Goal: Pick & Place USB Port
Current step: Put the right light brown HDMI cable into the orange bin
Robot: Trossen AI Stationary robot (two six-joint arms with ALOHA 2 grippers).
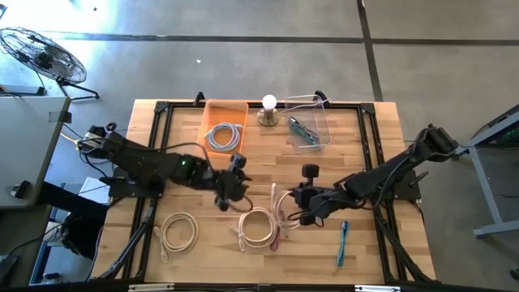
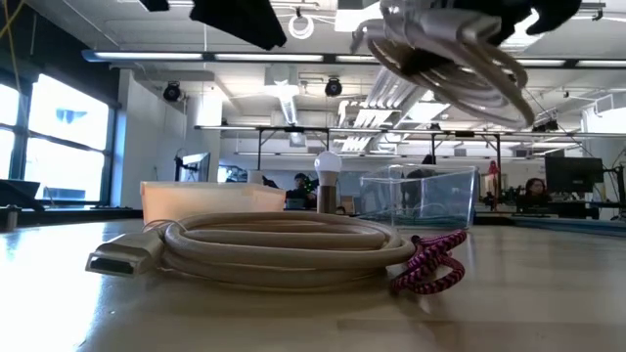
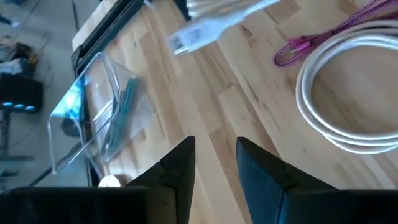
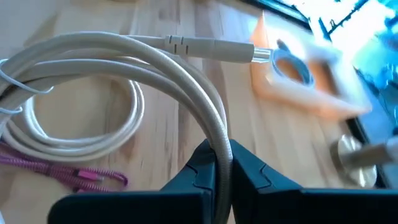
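Right gripper [image 4: 217, 163] clamped on white cable [image 4: 186, 81], lifted clear of table for carrying toward orange bin [image 1: 225, 122]. Left gripper [image 3: 214, 163] waits nearby, fingers slightly apart, empty.

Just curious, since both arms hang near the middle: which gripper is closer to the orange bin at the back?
Left. The left gripper hovers just in front of the orange bin. The right gripper, shut on a beige cable, sits farther off to the right.

A coiled cable [image 1: 280, 204] is gripped by the right gripper [image 1: 302, 212] beside a white coil [image 1: 258, 228] lying on the table [image 1: 365, 154].
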